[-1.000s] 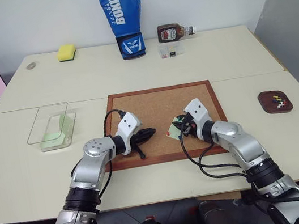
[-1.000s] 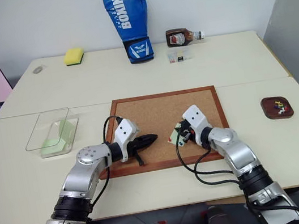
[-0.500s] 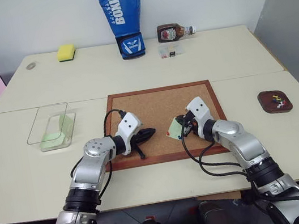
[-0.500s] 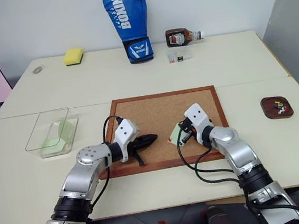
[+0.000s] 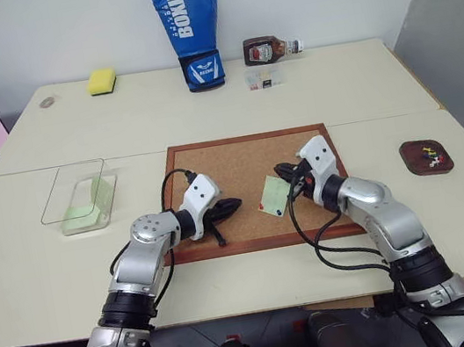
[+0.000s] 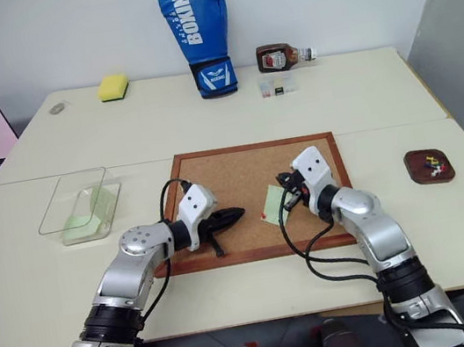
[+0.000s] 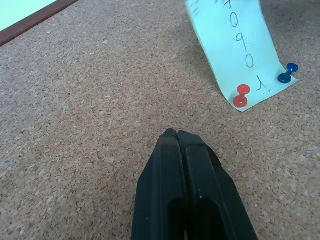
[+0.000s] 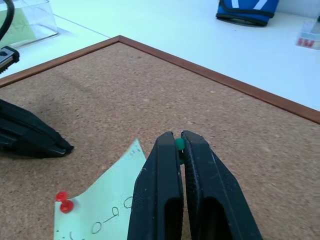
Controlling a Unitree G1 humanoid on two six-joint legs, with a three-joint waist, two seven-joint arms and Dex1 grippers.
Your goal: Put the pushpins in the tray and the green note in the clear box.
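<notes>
Pushpins (image 7: pixel 241 96) red and blue are seen pinning the green note (image 5: pixel 273 195) to the cork board (image 5: pixel 238 159), a green pin (image 8: pixel 179 144) clamped in the right gripper (image 8: pixel 180 142) jaws, left gripper (image 7: pixel 177 135) jaws together, the tray (image 5: pixel 426 156) and clear box (image 5: pixel 81 196) awaiting both.

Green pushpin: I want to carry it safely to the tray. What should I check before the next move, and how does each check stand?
1. Green pushpin clamped in the right hand: ok.
2. Pin free of the green note: cannot tell; the note's upper corner stands lifted right beside the hand.
3. Note held on the cork board by the red pushpin and the blue pushpin: ok.
4. Tray in view to the right of the board, nothing lying between: ok.
5. Left hand shut and apart from the note: ok.
</notes>
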